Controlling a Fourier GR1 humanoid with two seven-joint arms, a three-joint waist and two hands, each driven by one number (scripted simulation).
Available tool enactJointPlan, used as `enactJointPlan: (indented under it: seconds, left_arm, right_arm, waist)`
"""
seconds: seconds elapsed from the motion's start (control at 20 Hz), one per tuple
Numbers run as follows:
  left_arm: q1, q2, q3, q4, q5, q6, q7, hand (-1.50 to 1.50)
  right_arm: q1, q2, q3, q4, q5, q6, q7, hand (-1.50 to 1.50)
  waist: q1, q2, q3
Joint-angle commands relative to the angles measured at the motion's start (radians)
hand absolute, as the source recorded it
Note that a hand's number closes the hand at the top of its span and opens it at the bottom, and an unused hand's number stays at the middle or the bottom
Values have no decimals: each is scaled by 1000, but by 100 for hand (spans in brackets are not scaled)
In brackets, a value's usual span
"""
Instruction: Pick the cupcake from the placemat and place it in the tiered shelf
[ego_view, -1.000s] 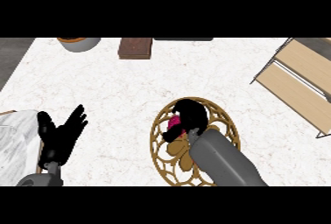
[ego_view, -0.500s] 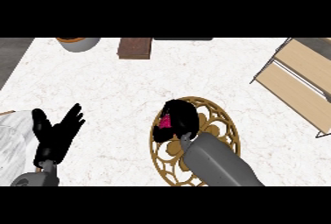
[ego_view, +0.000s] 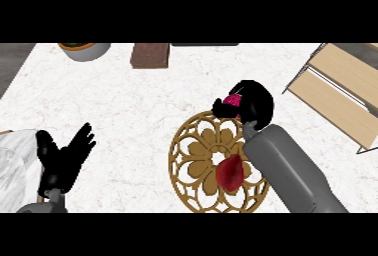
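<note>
Curled round a pink-topped cupcake (ego_view: 235, 100) at about one o'clock from centre: the black right hand (ego_view: 249, 104), with its grey forearm (ego_view: 289, 170) slanting down toward five o'clock. Cupcake mostly hidden by the fingers, held just past the top edge of a round golden openwork placemat (ego_view: 201, 159). Lying on that placemat near its lower right, partly tucked beside the forearm: a dark red patch (ego_view: 229, 171), nature unclear. At three o'clock, along the right edge: a light wooden tiered shelf with thin metal legs (ego_view: 334, 90). At eight o'clock: the black left hand (ego_view: 65, 159), released, fingers spread, resting. Near twelve o'clock, on the white marble counter (ego_view: 118, 95): a brown rectangular block (ego_view: 150, 54); at eleven, a grey round bowl (ego_view: 84, 50).
</note>
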Motion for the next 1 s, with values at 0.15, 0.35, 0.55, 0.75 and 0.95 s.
enactJointPlan:
  seconds: [0.15,0.35,0.55,0.75,0.95]
  left_arm:
    - [19,1,0,-33,1,-2,11,0]
    - [7,4,20,-20,16,3,35,0]
    - [14,21,26,-13,18,-19,19,0]
    - [17,-11,14,-8,1,6,1,0]
    - [-2,19,30,1,1,-16,-6,0]
  right_arm:
    - [-139,-62,-40,-151,257,3,320,150]
    - [-184,-124,-116,-258,317,144,394,150]
    - [-276,-136,-166,-352,374,282,476,150]
    - [-304,-218,-259,-431,352,413,448,150]
    - [-321,-265,-367,-420,345,436,416,150]
  waist:
    - [-10,-12,-2]
    - [-23,-14,-1]
    - [-20,-15,-2]
    - [-23,-12,-1]
    - [-9,-6,-1]
